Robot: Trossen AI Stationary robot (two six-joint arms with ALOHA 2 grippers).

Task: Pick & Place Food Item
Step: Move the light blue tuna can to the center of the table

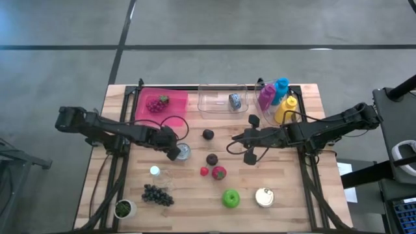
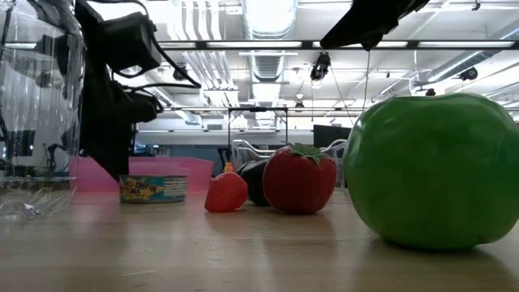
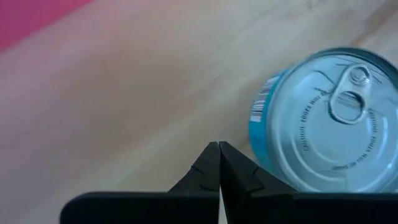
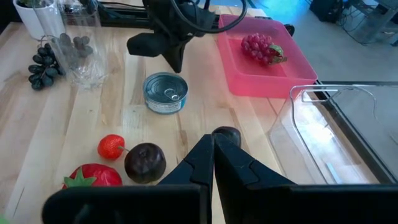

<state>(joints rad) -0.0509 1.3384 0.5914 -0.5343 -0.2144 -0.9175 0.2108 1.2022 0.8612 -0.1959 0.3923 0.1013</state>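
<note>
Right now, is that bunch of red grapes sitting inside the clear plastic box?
No, the red grapes lie in the pink tray, which stands beside the clear box at the table's far edge.

Closed right gripper [image 4: 214,144] above a wooden table [image 4: 43,137] of food items.

The landmark is a round blue tin can with a silver pull-tab lid [image 4: 165,93], upright on the wood. Just beyond it hangs the other arm's dark gripper [image 4: 176,60], pointing down near the can's far edge. A pink plastic tray [image 4: 249,74] beside the can holds a cluster of red grapes [image 4: 260,48]. On the can's opposite side stand a clear bottle [image 4: 81,59] and dark purple grapes [image 4: 42,67]. Nearer the camera than the can lie a small red tomato [image 4: 111,146], a dark plum [image 4: 145,162] and a red strawberry [image 4: 92,176]. A clear plastic bin [image 4: 329,137] sits to the right of the tray.
</note>
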